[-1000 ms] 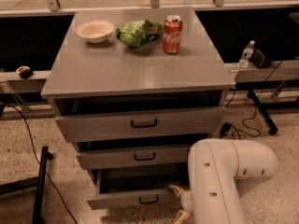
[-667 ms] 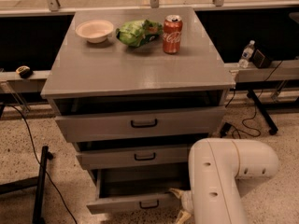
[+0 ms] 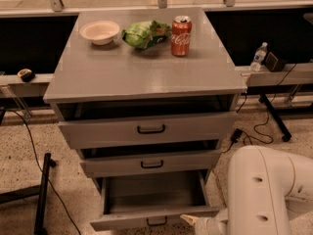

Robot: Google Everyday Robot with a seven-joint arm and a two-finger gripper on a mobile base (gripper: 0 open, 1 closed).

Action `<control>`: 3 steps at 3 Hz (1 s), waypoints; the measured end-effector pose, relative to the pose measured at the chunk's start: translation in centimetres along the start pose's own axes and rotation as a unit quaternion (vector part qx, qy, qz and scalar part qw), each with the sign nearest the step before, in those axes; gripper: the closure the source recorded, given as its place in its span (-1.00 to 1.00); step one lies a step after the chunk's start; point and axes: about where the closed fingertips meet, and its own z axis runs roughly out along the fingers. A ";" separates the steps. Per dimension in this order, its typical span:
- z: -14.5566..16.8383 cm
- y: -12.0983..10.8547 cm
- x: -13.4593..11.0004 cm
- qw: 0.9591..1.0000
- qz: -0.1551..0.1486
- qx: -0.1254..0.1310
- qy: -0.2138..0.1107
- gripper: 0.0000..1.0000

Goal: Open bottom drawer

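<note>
The bottom drawer (image 3: 146, 217) of the grey cabinet is pulled far out, showing its plain grey tray (image 3: 154, 196). Its small black bar handle (image 3: 156, 223) sits at the frame's lower edge. My gripper (image 3: 191, 221) is low at the drawer front's right end, just right of the handle, at the end of my white arm (image 3: 266, 190). The top drawer (image 3: 146, 129) and the middle drawer (image 3: 151, 163) above are slightly ajar.
On the cabinet top (image 3: 142, 67) stand a white bowl (image 3: 100, 32), a green chip bag (image 3: 145, 34) and a red soda can (image 3: 180, 29). A water bottle (image 3: 257, 57) stands on a ledge at the right. Cables (image 3: 259, 126) lie on the floor.
The bottom drawer has slid further out toward the camera, with my gripper staying at its front right. The view has not shifted.
</note>
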 end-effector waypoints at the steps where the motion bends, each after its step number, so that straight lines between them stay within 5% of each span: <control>1: -0.7 0.9 -1.2 1.000 -0.008 -0.001 -0.006 -0.68; 3: -1.4 -3.1 -1.4 0.998 -0.047 0.032 0.000 -0.68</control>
